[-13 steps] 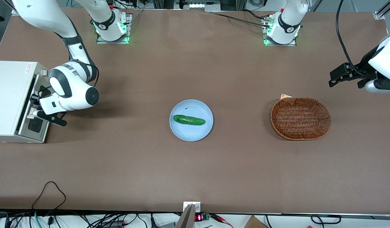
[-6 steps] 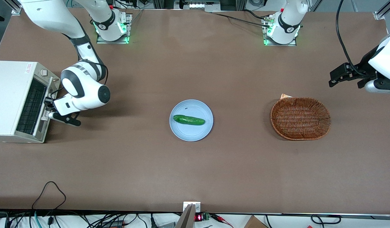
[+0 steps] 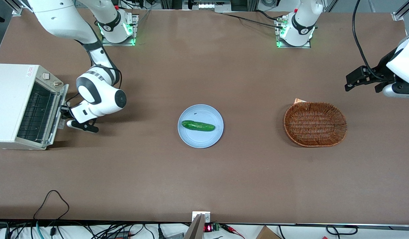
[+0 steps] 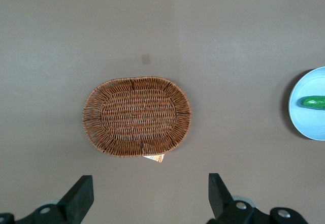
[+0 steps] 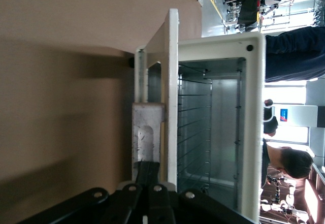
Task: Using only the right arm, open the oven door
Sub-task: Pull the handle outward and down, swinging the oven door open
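Standing here watching: the oven door (image 3: 63, 99) is sitting at the working arm's end of the table, on the front of the off-white toaster oven (image 3: 8, 99). It's hanging roughly halfway open, tipped outward from its bottom hinge, so its outer face is pointing toward the middle of the table and a bit downward. Its long axis is running from nearer the front camera to farther from it, along the oven's front. In the right wrist view the door (image 5: 172, 71) is showing edge-on, with the wire rack (image 5: 195, 132) visible inside the cavity.

The right arm (image 3: 101, 96) is reaching in from the table's middle, and the gripper (image 3: 65, 113) is sitting right against the door's top edge at the silver handle (image 5: 147, 127). The gripper (image 5: 150, 183) is fully closed.

Around it: a blue plate (image 3: 191, 139) with 1 cucumber (image 3: 197, 125) on it is lying mid-table, well apart from the oven. A wicker basket (image 3: 340, 124) is resting toward the parked arm's end. Nothing is standing in the door's way.

Compared with 1 second ago, when the door was barely open, and half a second ago, when it was only cracked, it's now swinging wider, and the arm's wrist is moving farther from the oven.
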### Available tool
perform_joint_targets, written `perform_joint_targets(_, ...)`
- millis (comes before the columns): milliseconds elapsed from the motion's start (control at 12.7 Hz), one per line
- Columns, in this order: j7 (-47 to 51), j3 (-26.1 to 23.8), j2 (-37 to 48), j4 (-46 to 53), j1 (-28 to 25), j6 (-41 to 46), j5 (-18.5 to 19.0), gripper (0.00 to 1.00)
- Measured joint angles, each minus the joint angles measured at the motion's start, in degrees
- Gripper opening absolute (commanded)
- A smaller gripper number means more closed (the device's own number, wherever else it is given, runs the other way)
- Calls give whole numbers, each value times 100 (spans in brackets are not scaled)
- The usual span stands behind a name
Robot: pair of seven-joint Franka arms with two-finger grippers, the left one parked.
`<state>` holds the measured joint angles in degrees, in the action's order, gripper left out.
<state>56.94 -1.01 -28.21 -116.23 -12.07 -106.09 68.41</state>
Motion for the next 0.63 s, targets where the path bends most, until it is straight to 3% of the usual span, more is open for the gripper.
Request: perform_joint_targets(630,49,3,-571,368,-147,-94,-275,0)
